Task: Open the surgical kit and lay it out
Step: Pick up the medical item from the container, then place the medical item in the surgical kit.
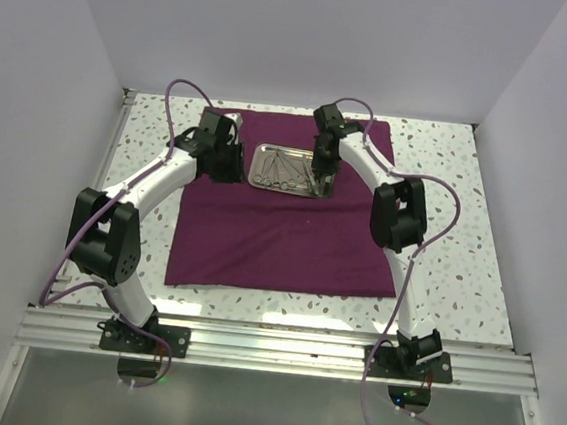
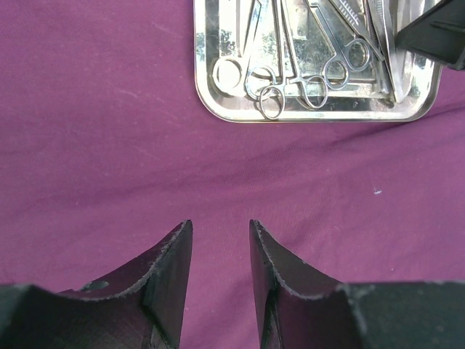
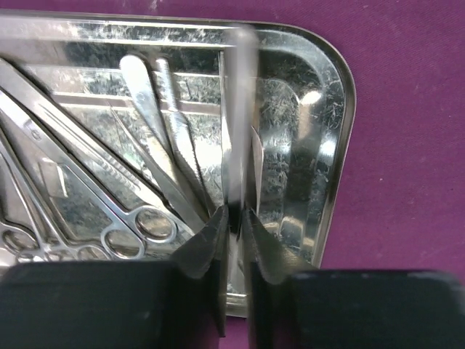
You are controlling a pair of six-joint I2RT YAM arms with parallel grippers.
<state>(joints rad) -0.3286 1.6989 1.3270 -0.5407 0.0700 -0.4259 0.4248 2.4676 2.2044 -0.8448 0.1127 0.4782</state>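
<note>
Surgical kit [image 1: 281, 222] parts are laid out at the far middle of the speckled table [image 1: 441, 248], and its maroon cloth wrap [image 1: 259, 255] is spread flat. At the left, the left gripper [image 1: 222, 158] is held over the cloth just beside the tray's left end; from above its fingertips are hidden under the wrist body. In the left wrist view that gripper [image 2: 221, 231] is seen with its jaws parted by a narrow gap and nothing between them, over bare cloth. Further on, the steel tray [image 2: 320, 117] is cut off by the upper edge of that view, and ring-handled instruments [image 2: 290, 87] are seen lying crossed inside it. At the right end of the tray the right gripper [image 1: 320, 170] is lowered, and that end is covered by it from above. In the right wrist view the gripper [image 3: 234, 215] is closed on a flat silver instrument [image 3: 240, 109], too blurred for its kind to be told; the tray's left part is cut off there and its near rim is hidden behind the fingers. A wide stretch of bare cloth is left open in front of the tray, and strips of table are left free beside the cloth's left, right and near edges.
</note>
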